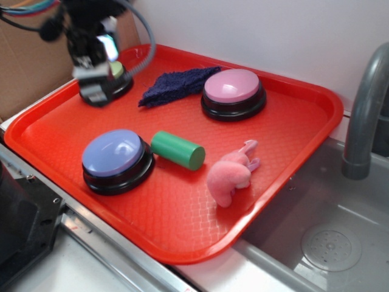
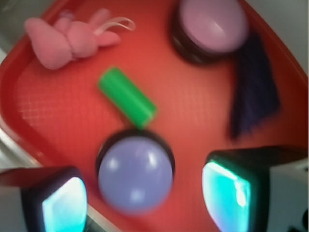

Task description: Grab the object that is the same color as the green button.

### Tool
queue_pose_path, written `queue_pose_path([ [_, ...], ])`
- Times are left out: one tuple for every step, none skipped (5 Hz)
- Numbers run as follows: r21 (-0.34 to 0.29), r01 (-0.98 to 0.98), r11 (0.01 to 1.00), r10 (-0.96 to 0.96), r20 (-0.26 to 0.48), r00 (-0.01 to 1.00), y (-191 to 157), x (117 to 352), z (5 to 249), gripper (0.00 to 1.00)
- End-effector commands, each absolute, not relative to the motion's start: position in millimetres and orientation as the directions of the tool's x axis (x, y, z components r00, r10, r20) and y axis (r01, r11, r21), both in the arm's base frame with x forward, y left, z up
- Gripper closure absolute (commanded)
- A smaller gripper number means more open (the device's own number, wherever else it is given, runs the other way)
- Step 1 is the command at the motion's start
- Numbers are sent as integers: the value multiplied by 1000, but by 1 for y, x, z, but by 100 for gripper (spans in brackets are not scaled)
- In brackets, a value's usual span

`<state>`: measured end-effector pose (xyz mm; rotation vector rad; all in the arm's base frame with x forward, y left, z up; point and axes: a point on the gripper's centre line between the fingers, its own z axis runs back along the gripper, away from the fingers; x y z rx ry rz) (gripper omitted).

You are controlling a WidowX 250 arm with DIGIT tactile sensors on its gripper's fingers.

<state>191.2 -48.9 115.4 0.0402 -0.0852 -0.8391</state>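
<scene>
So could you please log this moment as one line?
gripper open, empty | over green button | green cylinder untouched on tray

Black arm, grey cable, claw point(image 2: 145, 193) with cyan-lit pads

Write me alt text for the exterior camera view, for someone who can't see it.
A green cylinder lies on a red tray between a blue button and a pink plush toy. The robot's pincer hovers at the far left corner over a green button, with a dark blue cloth and pink button behind.
</scene>
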Motion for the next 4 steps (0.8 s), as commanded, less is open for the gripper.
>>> queue_pose_path([
  [115, 960, 255, -948, 227, 224, -77, 212, 72, 0],
  [88, 982, 166, -959, 248, 140, -84, 216, 52, 0],
  [109, 987, 115, -965, 247, 85, -83, 217, 36, 0],
  [102, 990, 95, -967, 247, 67, -81, 218, 23, 0],
])
